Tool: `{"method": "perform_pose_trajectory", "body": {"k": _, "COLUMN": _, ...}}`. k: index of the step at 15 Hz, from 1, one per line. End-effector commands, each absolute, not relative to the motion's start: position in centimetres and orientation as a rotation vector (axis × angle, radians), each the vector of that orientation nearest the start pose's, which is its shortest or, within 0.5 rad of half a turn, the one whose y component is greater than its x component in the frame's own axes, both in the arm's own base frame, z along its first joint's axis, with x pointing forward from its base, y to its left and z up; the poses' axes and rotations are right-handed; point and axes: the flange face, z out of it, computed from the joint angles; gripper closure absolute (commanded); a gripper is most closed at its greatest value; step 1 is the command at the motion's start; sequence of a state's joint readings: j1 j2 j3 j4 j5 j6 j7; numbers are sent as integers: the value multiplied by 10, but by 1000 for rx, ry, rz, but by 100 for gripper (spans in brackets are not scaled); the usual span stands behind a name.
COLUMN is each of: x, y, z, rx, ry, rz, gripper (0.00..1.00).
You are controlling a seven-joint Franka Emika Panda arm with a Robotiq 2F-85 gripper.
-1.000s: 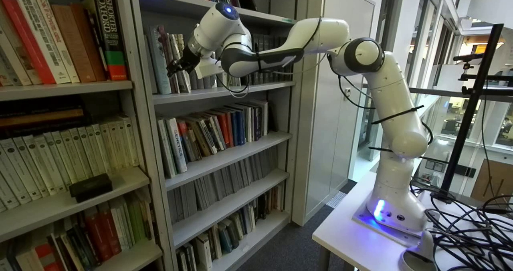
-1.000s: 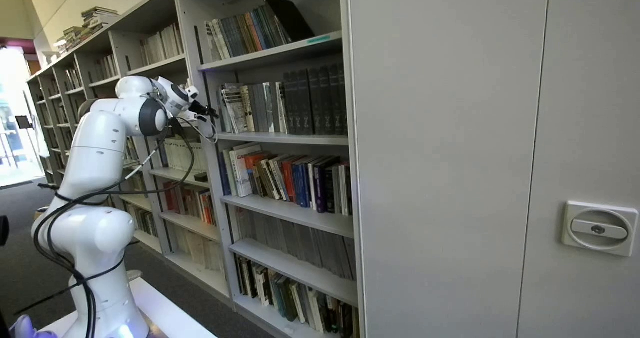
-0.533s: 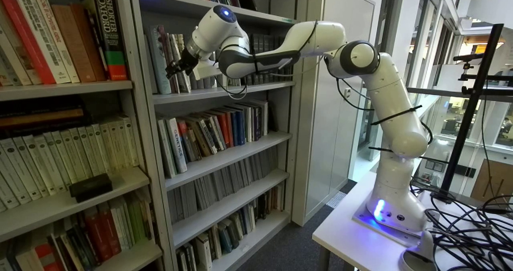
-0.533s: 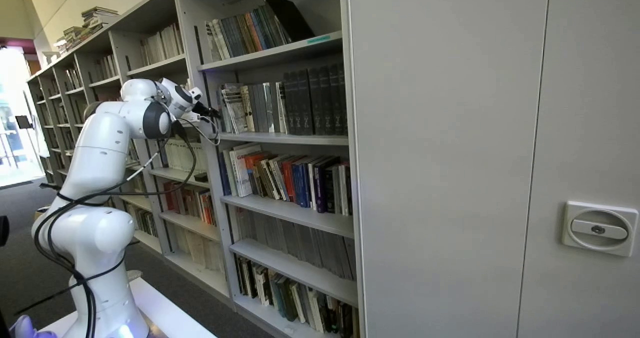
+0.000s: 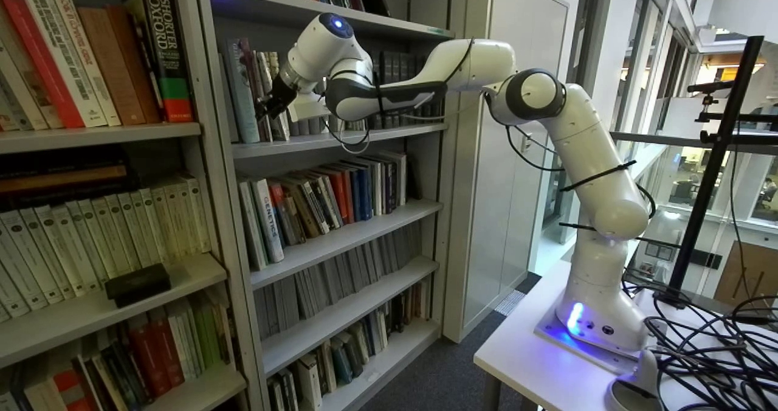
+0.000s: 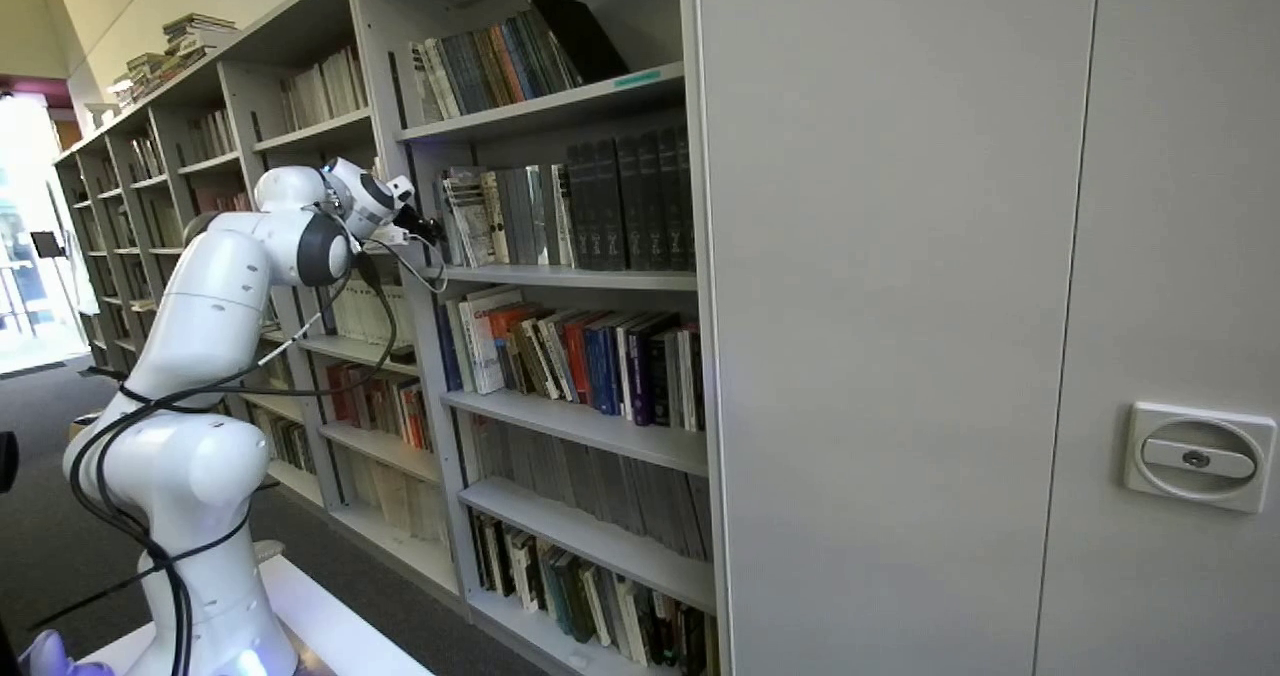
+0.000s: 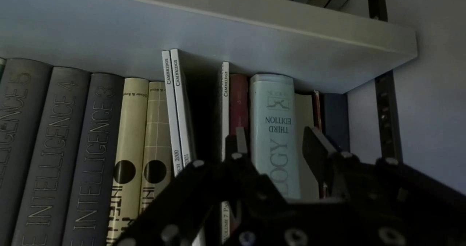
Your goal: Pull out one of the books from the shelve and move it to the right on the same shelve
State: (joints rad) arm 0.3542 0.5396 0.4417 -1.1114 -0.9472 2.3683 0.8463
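The arm (image 5: 480,64) outstretched toward the shelf (image 6: 590,278) — jaws apart, tipped downward.

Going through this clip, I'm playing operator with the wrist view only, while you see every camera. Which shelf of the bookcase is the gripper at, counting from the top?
Observer: In an exterior view, the gripper is at the shelf that carries the second row of books from the top.
Operator: Facing that row, what stands farther right, past what I see?
Observer: Tall, dark, matching volumes, visible in both exterior views.
Operator: And where is the arm mounted?
Observer: Its base stands on a white table.
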Motion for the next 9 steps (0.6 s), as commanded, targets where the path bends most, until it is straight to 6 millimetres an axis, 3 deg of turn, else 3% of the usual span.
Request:
{"method": "perform_pose_trajectory", "body": {"k": 1, "x": 610, "y": 444, "z": 629, "rx": -2686, "ry": -312, "rz": -1505, "gripper": 46}}
{"method": "perform_pose_trajectory", "body": {"k": 5, "x": 612, "y": 442, "z": 630, "rx": -2687, "ry": -306, "rz": -1511, "gripper": 31}}
{"method": "perform_pose_trajectory", "body": {"k": 9, "x": 614, "y": 441, "z": 630, "rx": -2690, "ry": -307, "rz": -1516, "gripper": 33}}
